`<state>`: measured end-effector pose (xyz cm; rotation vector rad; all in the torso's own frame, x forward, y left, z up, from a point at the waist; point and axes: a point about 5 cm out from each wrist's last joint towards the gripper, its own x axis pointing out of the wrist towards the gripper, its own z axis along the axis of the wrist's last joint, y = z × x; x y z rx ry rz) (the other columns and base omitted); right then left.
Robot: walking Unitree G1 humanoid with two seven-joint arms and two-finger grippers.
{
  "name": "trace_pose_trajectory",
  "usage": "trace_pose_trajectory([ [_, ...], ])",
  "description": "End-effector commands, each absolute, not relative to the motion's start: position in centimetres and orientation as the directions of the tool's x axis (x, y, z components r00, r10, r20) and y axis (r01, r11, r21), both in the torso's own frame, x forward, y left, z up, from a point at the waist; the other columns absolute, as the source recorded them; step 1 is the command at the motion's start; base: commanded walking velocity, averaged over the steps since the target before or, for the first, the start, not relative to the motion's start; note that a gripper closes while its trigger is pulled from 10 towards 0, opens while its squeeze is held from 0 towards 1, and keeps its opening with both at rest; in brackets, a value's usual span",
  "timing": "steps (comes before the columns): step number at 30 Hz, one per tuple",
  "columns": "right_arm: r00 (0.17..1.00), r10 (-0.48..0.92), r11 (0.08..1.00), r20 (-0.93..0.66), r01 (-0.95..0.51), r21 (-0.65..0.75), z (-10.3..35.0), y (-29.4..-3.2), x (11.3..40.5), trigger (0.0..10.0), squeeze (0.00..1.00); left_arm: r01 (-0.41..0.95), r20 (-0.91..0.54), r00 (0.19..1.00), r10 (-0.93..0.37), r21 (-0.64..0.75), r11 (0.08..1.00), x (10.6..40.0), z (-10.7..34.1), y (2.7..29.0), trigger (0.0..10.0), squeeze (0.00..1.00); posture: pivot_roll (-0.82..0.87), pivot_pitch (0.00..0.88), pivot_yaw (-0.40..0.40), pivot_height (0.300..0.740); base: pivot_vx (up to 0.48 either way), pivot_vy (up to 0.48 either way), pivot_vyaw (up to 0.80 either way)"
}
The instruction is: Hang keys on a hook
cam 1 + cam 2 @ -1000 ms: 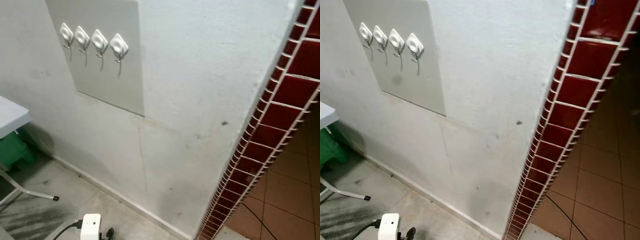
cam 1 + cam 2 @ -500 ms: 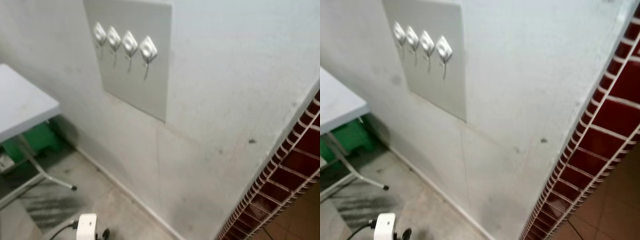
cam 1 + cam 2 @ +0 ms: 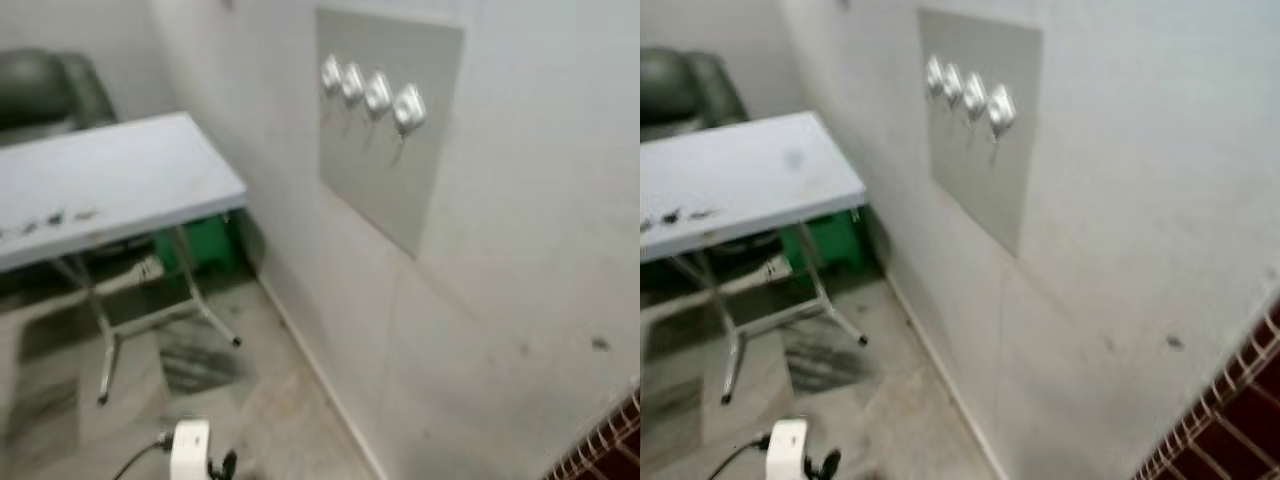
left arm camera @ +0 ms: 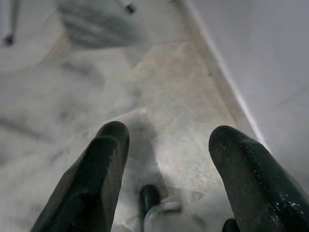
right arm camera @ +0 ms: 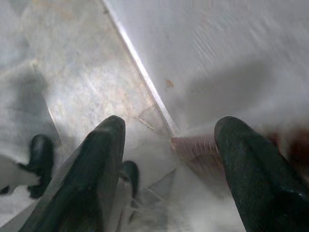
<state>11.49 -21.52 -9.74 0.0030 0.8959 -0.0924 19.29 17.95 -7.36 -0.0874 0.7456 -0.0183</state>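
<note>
Nearest, both arms hang low over the floor. The left gripper (image 4: 166, 159) has its fingers spread wide with nothing between them, and the right gripper (image 5: 169, 159) is likewise spread and empty. Up and ahead to the left stands the white table (image 3: 120, 180); small dark bits near its front edge (image 3: 50, 216) may be the keys, too blurred to tell. Farther, the four hooks (image 3: 372, 92) sit on a grey wall panel (image 3: 385, 180), to the right. The left arm looks nearer the table.

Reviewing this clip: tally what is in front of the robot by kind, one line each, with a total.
Silver wall hooks on the grey panel: 4
White folding table: 1
Green bin under it: 1
Dark chair: 1
Total: 7
</note>
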Motion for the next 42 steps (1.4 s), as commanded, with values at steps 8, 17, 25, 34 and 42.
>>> trace_pose_trajectory([
  [8,0.646,-0.064,0.997,-0.761,0.074,-0.021,-9.45,-21.08,12.66,10.0,0.00,-0.030,-0.678,0.735,-0.022,-0.065,0.997,19.36,-7.24,18.74,10.0,0.00,-0.01,0.000,0.008,0.740,0.000,0.000,0.80],
  [17,0.650,-0.062,0.997,-0.757,0.070,-0.022,-9.38,-21.14,12.84,10.0,0.00,-0.041,-0.675,0.737,-0.026,-0.083,0.996,19.46,-7.21,18.64,10.0,0.00,-0.01,0.000,0.006,0.740,0.000,0.000,0.80],
  [25,0.651,-0.065,0.993,-0.757,0.113,0.012,-9.40,-21.24,12.71,10.0,0.00,-0.062,-0.678,0.734,-0.027,-0.106,0.992,19.33,-7.30,18.61,10.0,0.00,0.00,0.000,0.003,0.740,0.000,0.000,0.50],
  [34,0.651,-0.061,0.995,-0.757,0.102,0.007,-9.40,-21.34,12.59,10.0,0.00,-0.075,-0.680,0.733,-0.026,-0.119,0.990,19.19,-7.37,18.63,10.0,0.00,0.00,0.000,-0.001,0.740,0.000,0.244,0.00],
  [42,0.652,-0.059,0.995,-0.756,0.101,0.010,-9.39,-21.39,12.56,10.0,0.00,-0.076,-0.681,0.732,-0.027,-0.122,0.990,19.19,-7.39,18.60,10.0,0.00,0.00,0.000,-0.003,0.740,0.000,0.355,0.00],
])
